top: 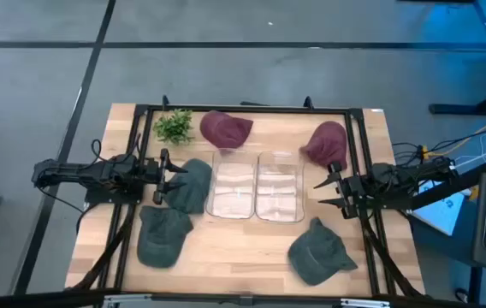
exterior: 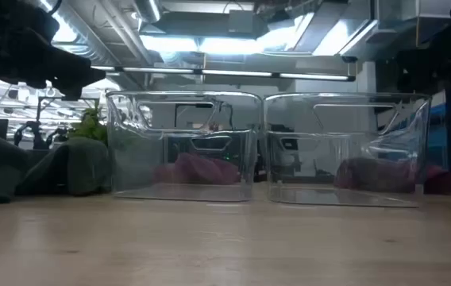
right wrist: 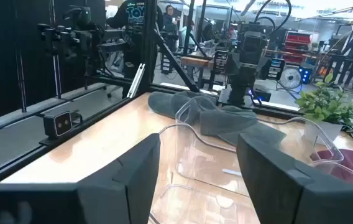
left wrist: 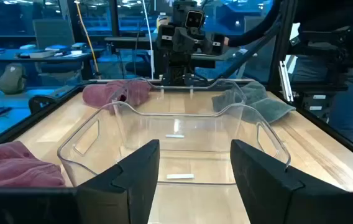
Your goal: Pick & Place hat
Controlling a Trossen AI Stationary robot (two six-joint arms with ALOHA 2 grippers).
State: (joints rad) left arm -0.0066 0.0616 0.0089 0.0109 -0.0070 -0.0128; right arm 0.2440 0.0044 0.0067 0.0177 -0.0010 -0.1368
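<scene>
Nothing is placed yet: both clear bins (top: 255, 190) at the middle of the wooden tabletop (top: 234, 257) sit empty. My left claw (top: 159, 177) and right claw (top: 333, 193) hover at either side, fingers apart, gripping nothing. Five hats lie around the bins; the nearest grey hat (top: 190, 184) is just beside my left claw. A leafy plant (top: 174, 126) stands at the far corner, with grey floor beyond.

5 hats (top: 226, 129) round 2 bins (top: 256, 186)

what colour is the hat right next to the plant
Dark red, maroon hat beside the plant; clearest in the high view.
</scene>
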